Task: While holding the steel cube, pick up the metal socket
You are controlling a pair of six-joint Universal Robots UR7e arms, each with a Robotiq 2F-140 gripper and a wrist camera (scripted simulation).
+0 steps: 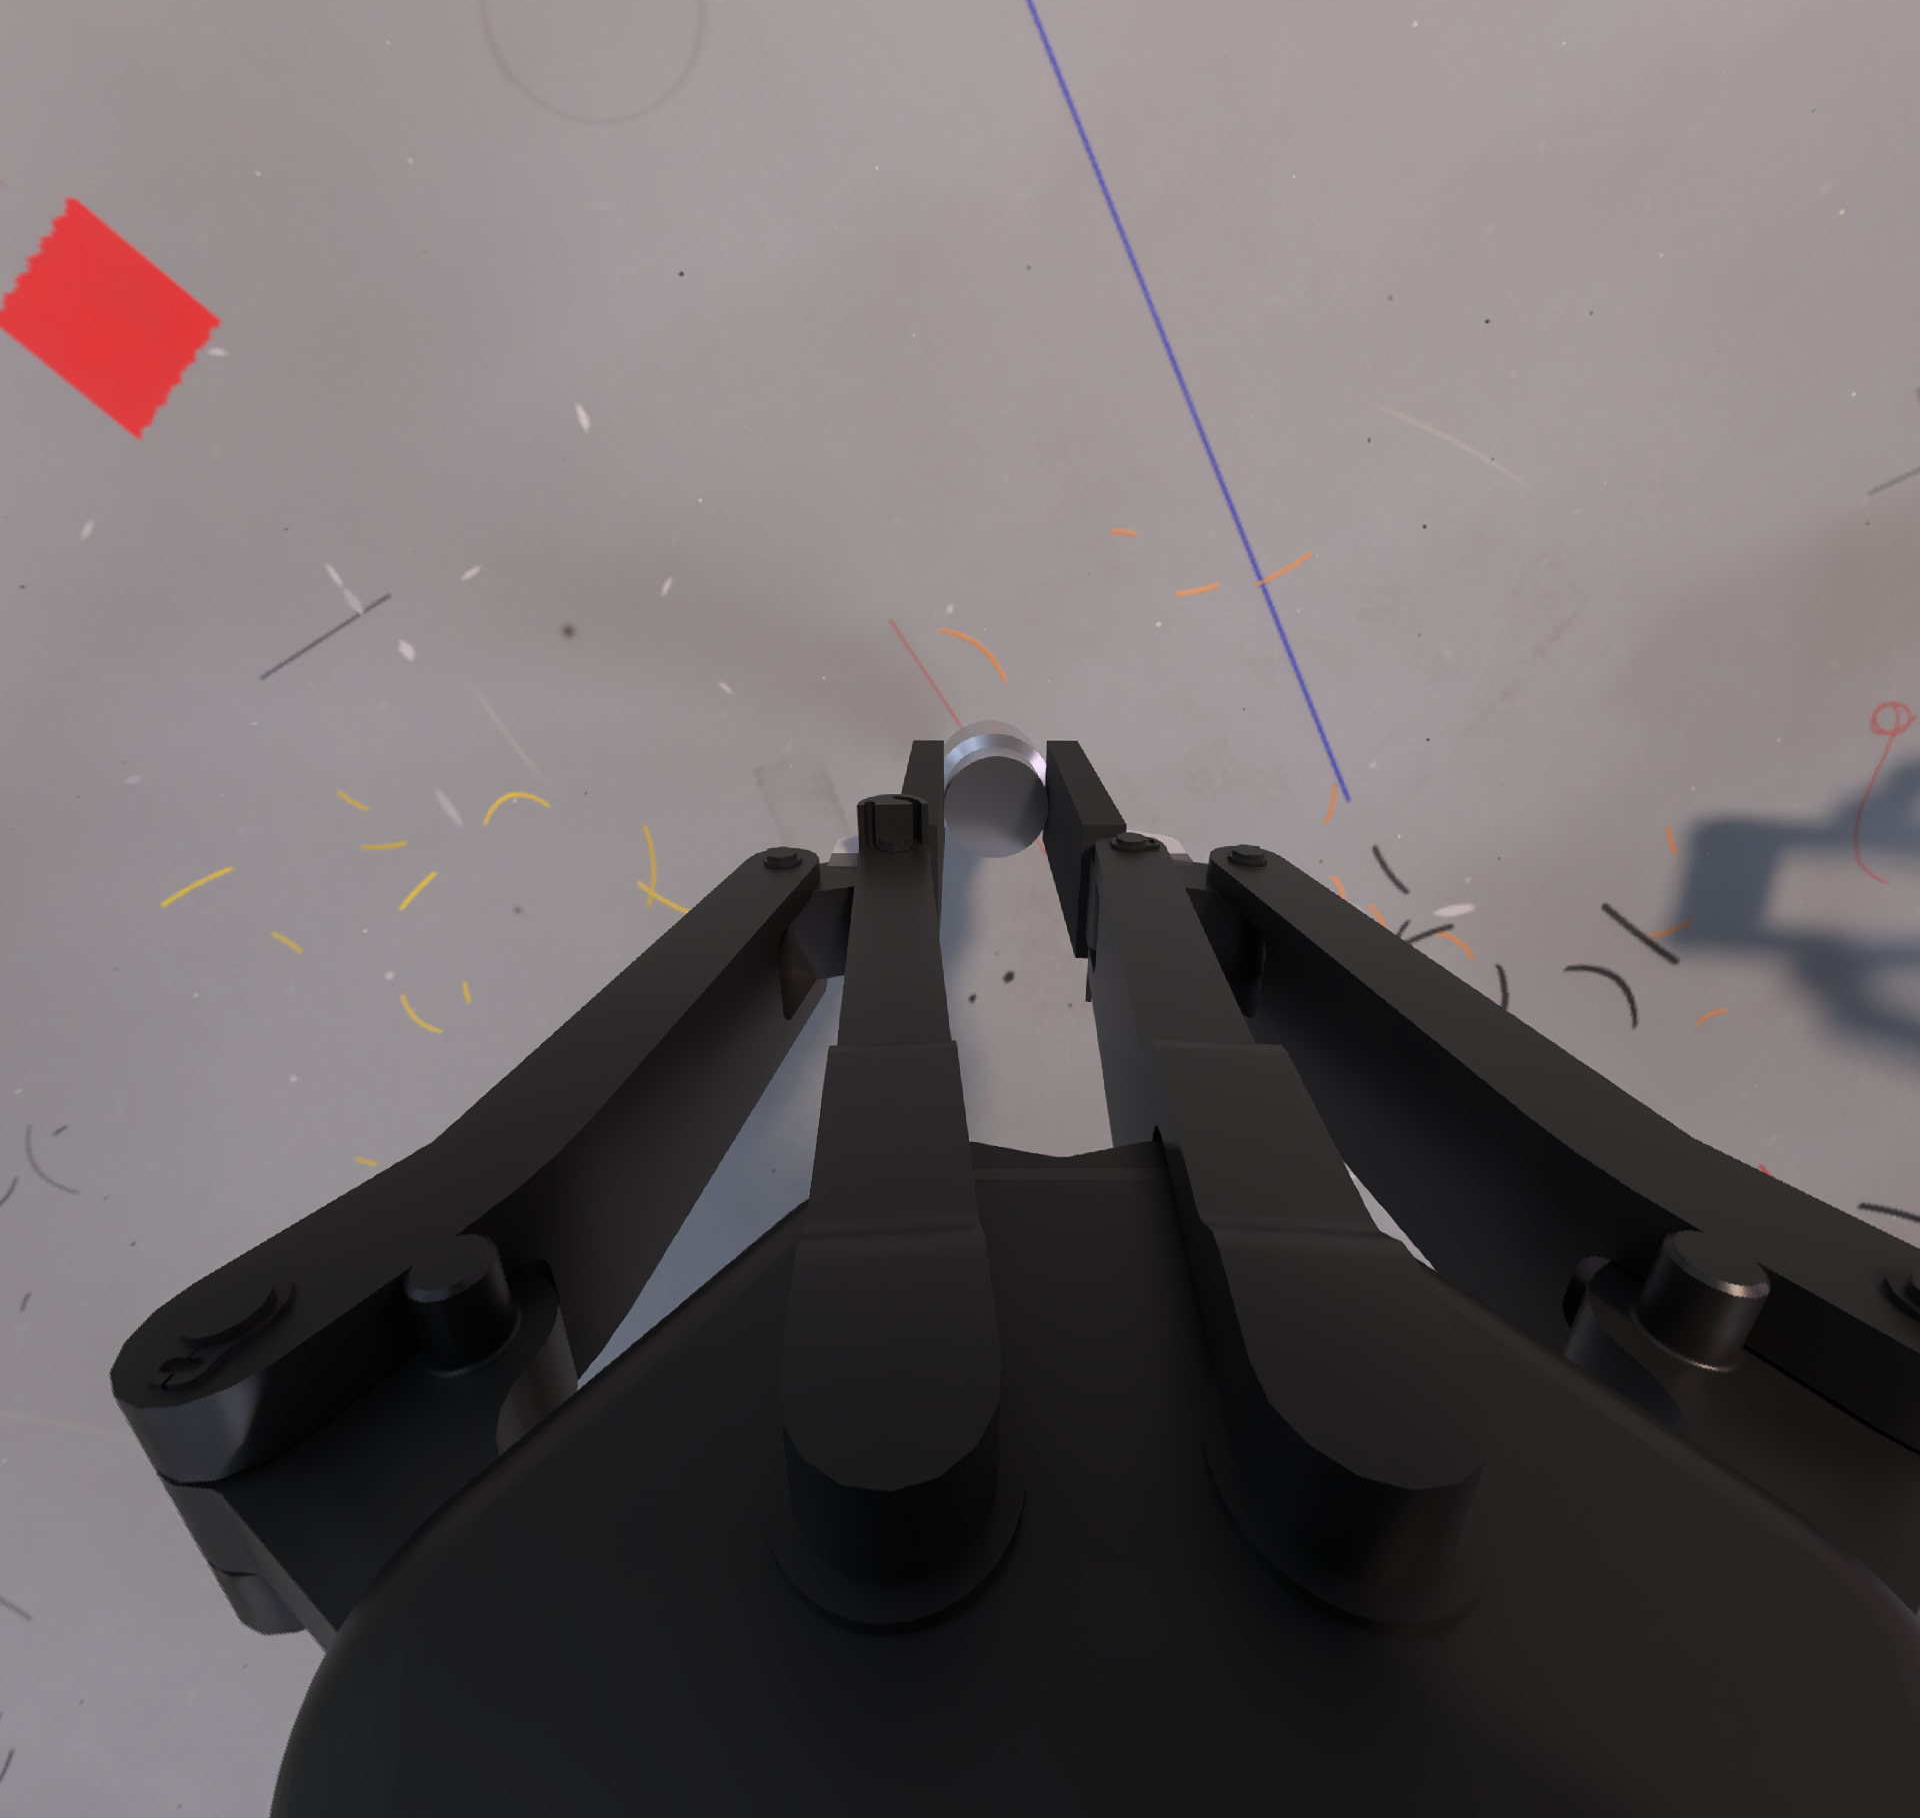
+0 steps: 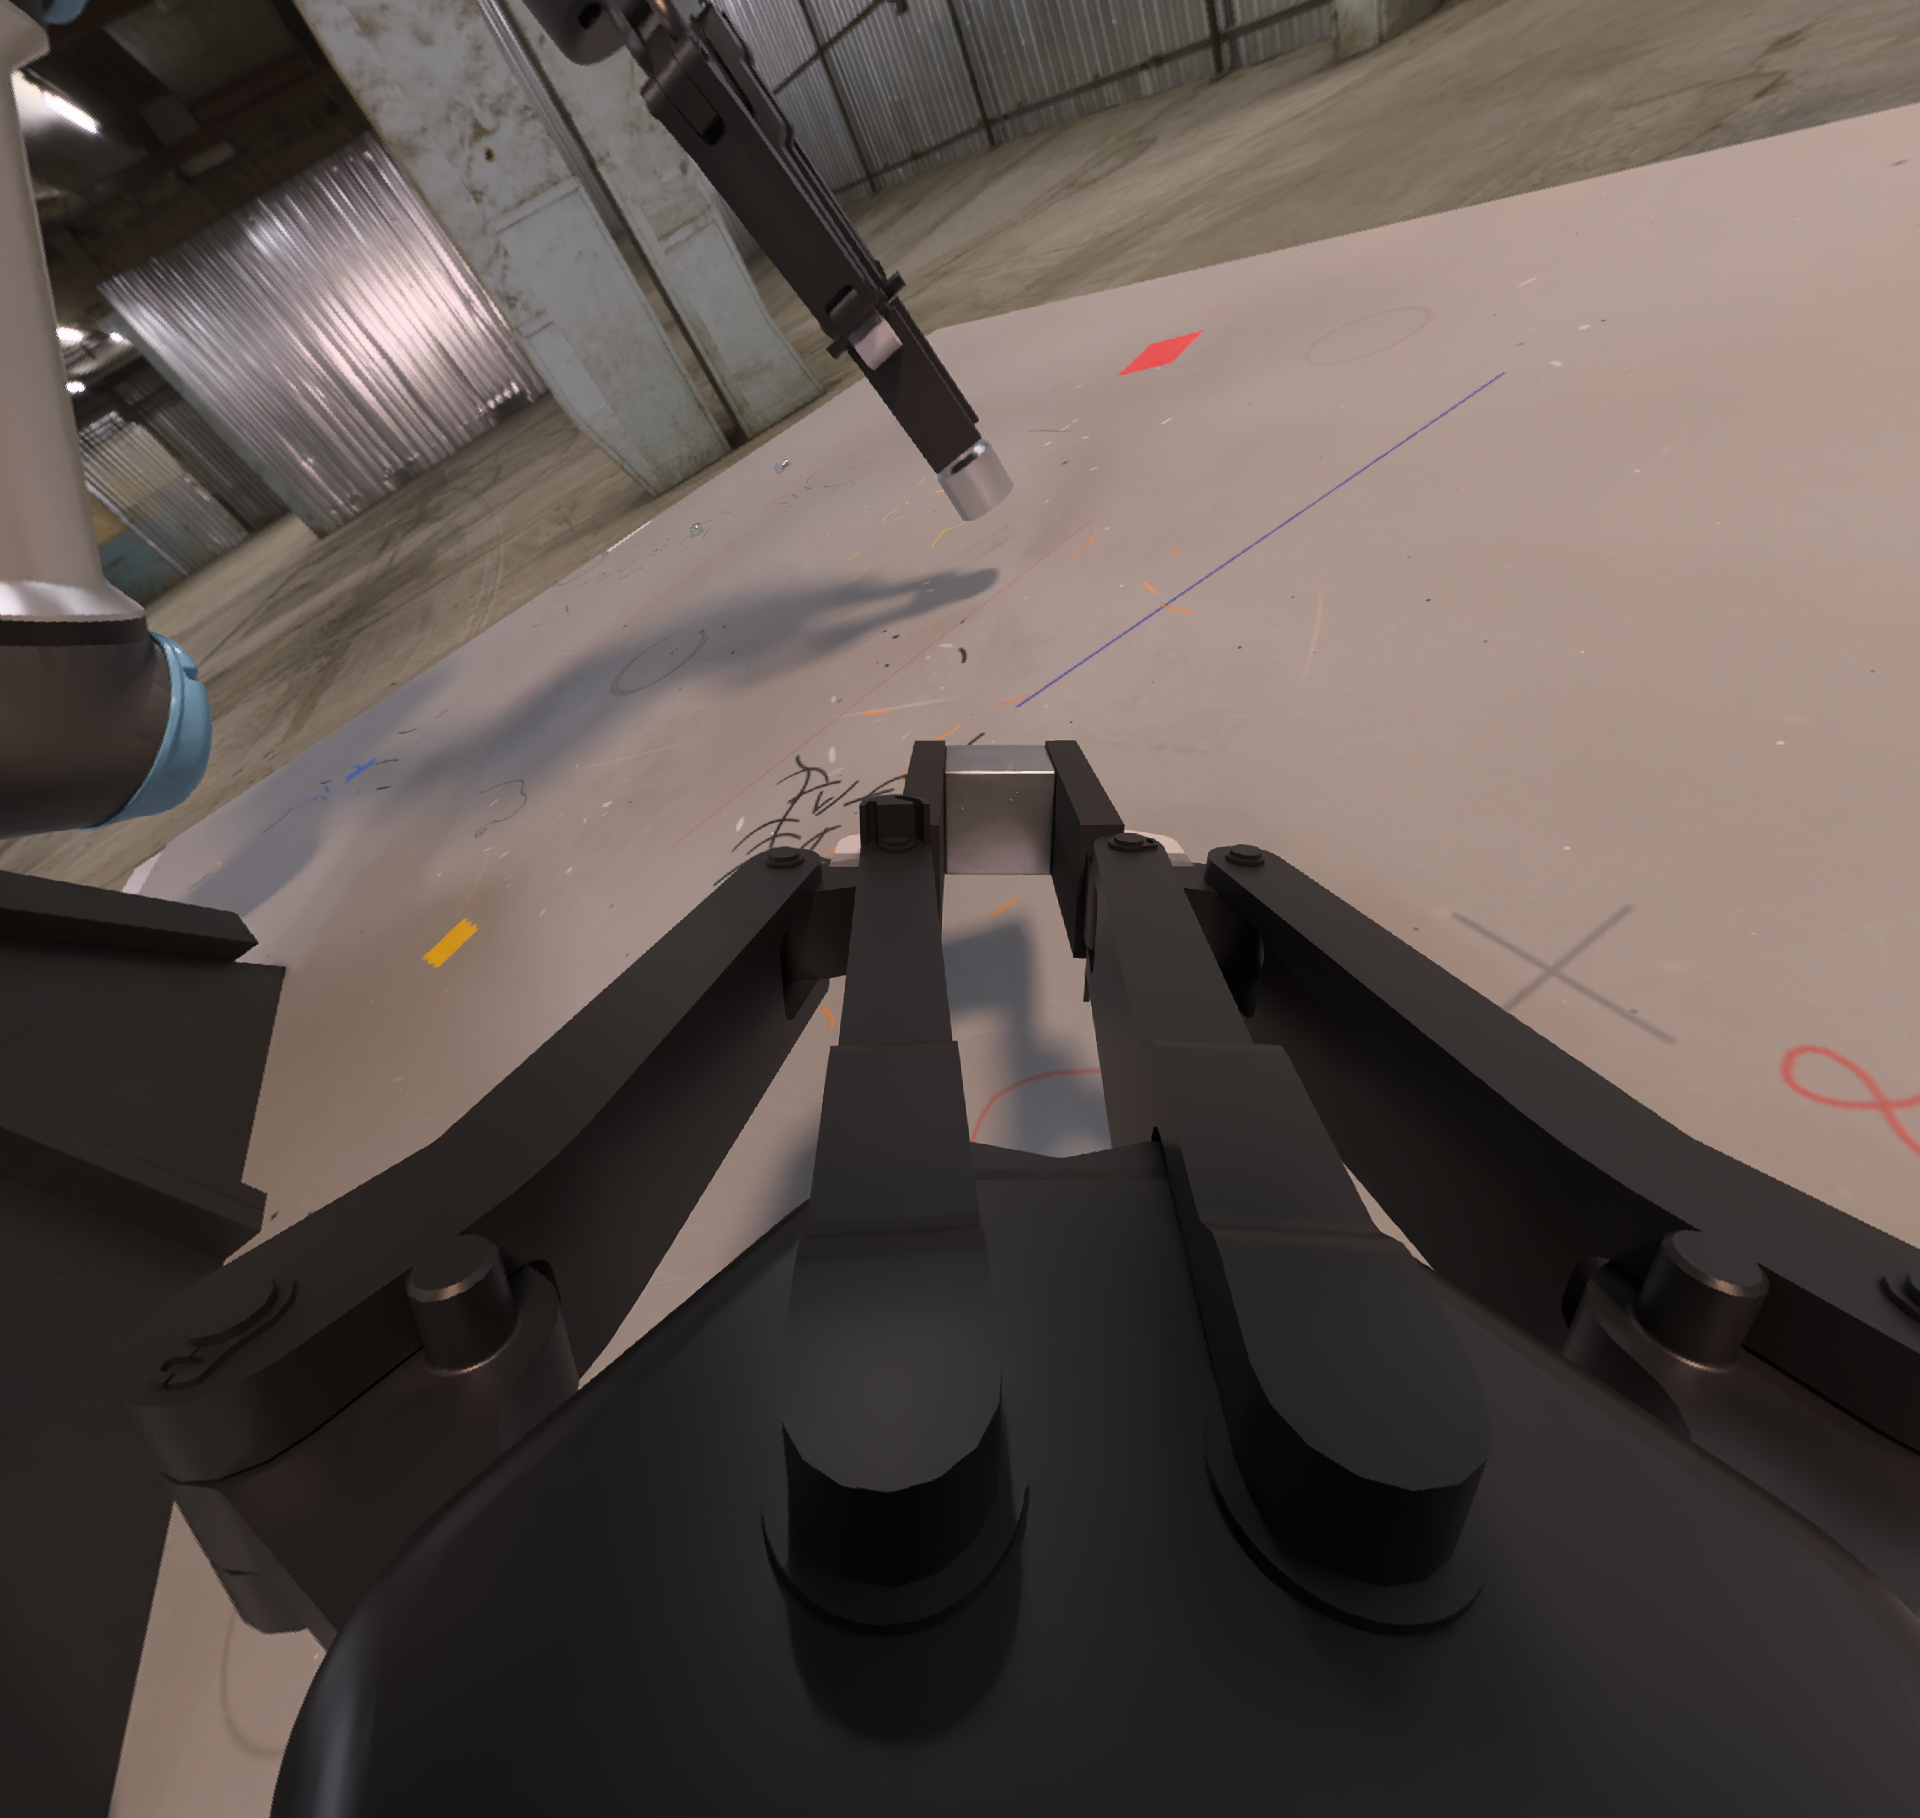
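Note:
In the left wrist view my left gripper [image 1: 995,781] is shut on the metal socket [image 1: 995,800], a short shiny silver cylinder held between the black fingertips above the grey table [image 1: 1039,366]. In the right wrist view my right gripper [image 2: 995,792] is shut on the steel cube [image 2: 997,812], a polished grey block clamped between its fingertips above the table [image 2: 1455,677]. The left gripper also shows farther off in the right wrist view [image 2: 961,480], with the socket [image 2: 975,482] at its tip, clear of the table, its shadow below.
The table bears a red tape patch [image 1: 109,314], a long blue line [image 1: 1179,376], a yellow tape piece [image 2: 450,941], a grey cross mark [image 2: 1558,968] and many small scribbles. The left arm's base [image 2: 62,521] stands at the left. The table's far edge [image 2: 1351,241] meets a concrete floor.

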